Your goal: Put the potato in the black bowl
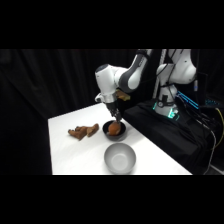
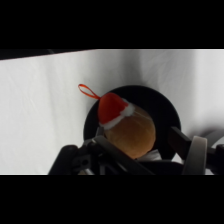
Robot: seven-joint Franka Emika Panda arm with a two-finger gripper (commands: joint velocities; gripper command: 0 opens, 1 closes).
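We see a white table (image 1: 80, 150) in a dark room. Black curtains (image 1: 45, 85) hang behind it, all the way across. On the right, dark cloth (image 1: 165, 135) covers something beside the table, and small blue-green lights (image 1: 172, 114) glow there.

Orange-brown potato (image 2: 132, 135), red-white Santa hat on top, sits inside glossy black bowl (image 2: 165, 107); bowl upright on table.

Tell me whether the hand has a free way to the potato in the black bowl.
Probably yes: the hand hangs right over the potato in the black bowl, and nothing lies between them.
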